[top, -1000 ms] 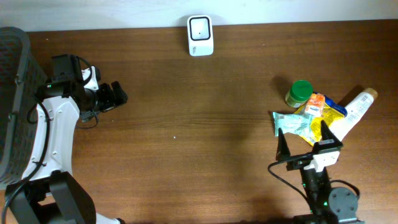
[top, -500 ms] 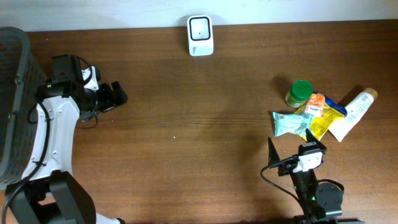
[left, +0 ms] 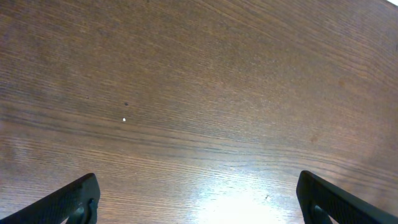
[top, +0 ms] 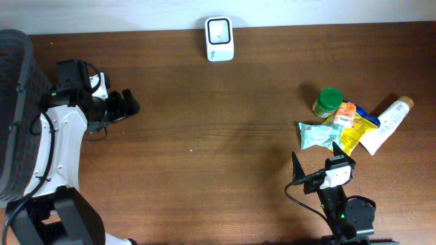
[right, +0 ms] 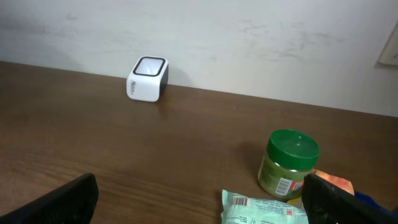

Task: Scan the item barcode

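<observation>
Now | right arm (top: 336, 175) backed off snack pile (top: 317, 135) | left arm (top: 65, 129) unmoved | both jaws wide apart

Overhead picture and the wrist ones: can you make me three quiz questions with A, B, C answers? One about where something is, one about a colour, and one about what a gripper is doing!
1. Where is the white barcode scanner?
A) at the far edge of the table
B) in the middle of the table
C) at the near edge

2. What colour is the lid of the jar?
A) red
B) green
C) blue

3. What is the right gripper doing?
A) squeezing the jar
B) shut, empty
C) open, holding nothing

Answers:
1 A, it stands alone at the far edge.
2 B, the lid is bright green.
3 C, its fingers stand wide apart with nothing between them.
</observation>
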### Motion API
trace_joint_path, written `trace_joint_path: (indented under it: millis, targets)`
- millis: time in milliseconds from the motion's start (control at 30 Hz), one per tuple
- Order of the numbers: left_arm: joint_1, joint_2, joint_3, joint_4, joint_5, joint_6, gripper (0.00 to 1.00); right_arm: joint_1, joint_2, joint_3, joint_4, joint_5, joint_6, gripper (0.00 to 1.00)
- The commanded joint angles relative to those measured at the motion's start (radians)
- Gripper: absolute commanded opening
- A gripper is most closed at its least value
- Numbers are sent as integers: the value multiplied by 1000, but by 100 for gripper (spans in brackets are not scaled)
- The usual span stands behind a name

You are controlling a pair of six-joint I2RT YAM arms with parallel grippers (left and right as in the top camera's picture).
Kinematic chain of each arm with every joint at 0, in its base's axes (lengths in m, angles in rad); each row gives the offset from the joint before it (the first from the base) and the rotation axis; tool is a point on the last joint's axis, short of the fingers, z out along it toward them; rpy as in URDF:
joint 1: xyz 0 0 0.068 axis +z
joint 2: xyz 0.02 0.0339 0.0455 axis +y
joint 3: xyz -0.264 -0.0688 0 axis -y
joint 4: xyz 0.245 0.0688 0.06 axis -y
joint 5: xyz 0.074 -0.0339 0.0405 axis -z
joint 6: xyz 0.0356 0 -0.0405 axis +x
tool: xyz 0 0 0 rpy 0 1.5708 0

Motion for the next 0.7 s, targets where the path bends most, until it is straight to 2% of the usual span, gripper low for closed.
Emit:
trace_joint_path:
  millis: [0, 367, 467, 600, 667]
  targets:
    - [3, 14, -1, 0, -3, 2, 99, -3, -8, -9, 0, -9, -3, 98]
    - [-5, -24, -2, 0, -3, 2, 99, -3, -8, -9, 0, -9, -3, 98]
    - [-29, -89, -19, -1, -8, 2, 99, -3, -8, -9, 0, -9, -3, 98]
    - [-68, -258, -121, 33, -69, 2, 99, -3, -8, -9, 0, -9, -3, 98]
    - [-80, -338, -195, 117, -72, 2, 99, -3, -8, -9, 0, -9, -3, 98]
